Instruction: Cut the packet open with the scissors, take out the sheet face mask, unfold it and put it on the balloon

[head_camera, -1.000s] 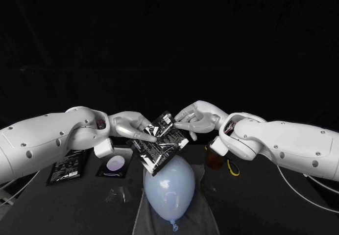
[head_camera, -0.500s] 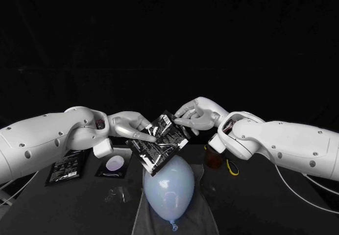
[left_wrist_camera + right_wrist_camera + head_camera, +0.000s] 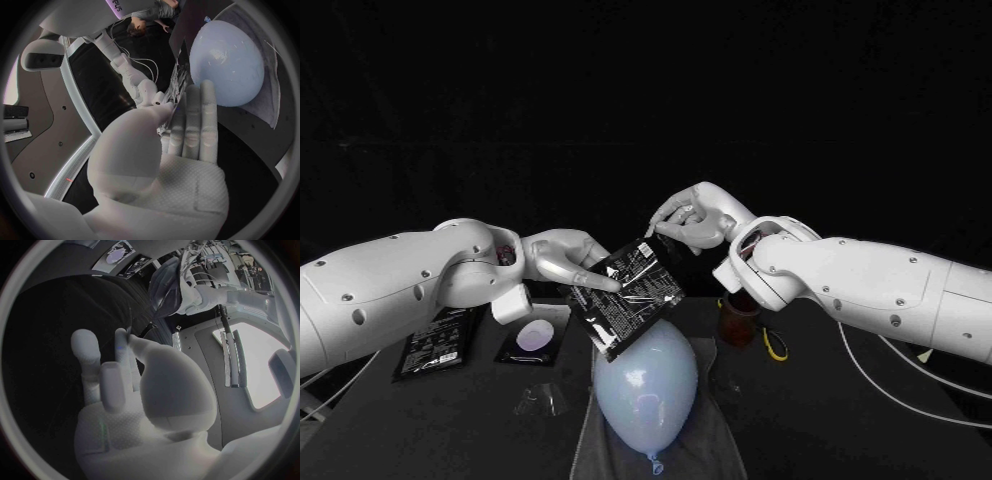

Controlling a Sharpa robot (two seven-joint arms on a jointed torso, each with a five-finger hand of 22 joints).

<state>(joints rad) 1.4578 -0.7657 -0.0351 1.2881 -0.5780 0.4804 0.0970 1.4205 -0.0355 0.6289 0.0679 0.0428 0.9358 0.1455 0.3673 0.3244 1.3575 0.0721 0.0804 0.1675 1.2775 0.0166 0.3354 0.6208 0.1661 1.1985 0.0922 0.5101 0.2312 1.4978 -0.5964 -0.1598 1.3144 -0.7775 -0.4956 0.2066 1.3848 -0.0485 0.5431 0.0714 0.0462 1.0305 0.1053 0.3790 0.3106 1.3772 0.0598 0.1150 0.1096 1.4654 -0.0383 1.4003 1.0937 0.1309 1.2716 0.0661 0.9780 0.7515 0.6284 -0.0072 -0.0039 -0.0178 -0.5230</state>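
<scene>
**Head view, then the wrists: packet over balloon**

Head view: the left robot hand (image 3: 567,262) is clamped on the tilted packet (image 3: 629,292), whose lower corner is at the top of the balloon (image 3: 646,385). The right robot hand (image 3: 687,222) is at the packet's upper corner.

Left wrist view: straight fingers (image 3: 194,125) and the thumb press the packet.

Right wrist view: this hand pinches a thin bit of the packet.

Dim overall — the black table (image 3: 452,432) swallows light, while the left arm (image 3: 387,290) and right arm (image 3: 884,285) glow pale. Small highlights glint on the balloon (image 3: 646,385) — wrist views bend straight edges near their rims.
</scene>
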